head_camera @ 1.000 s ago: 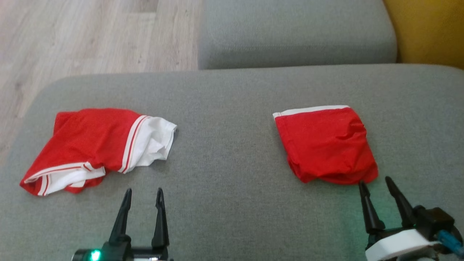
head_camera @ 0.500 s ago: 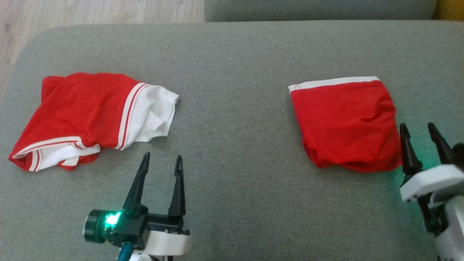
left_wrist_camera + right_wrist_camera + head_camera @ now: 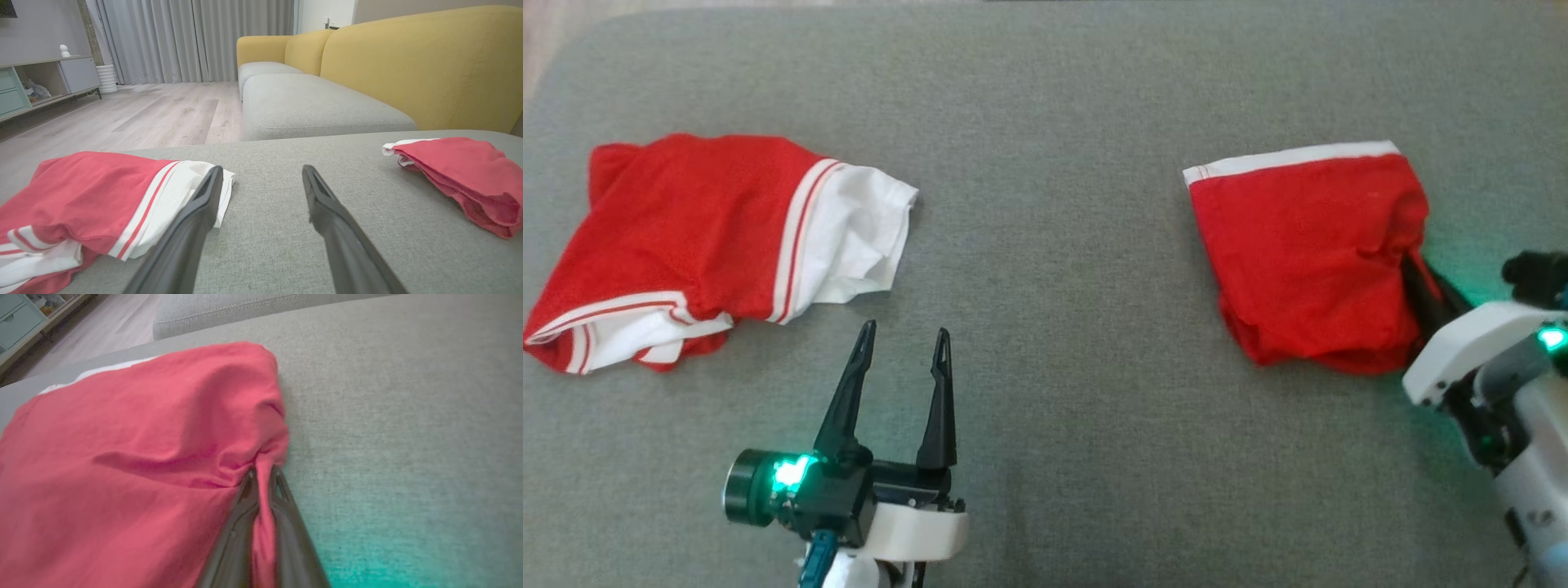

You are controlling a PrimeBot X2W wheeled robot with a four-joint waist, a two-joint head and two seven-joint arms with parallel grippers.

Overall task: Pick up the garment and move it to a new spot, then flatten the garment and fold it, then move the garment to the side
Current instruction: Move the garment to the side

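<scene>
right wrist view reveals right gripper [image 3: 262, 470] fingers clenched on the folded garment [image 3: 143, 437]; left gripper [image 3: 907, 327] fingers spread, empty.

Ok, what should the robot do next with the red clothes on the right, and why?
Probably lift a little. The right end effector is pinched shut on the edge of the folded red garment, which lies on the grey cushion, so raising it would free it to carry aside.
</scene>
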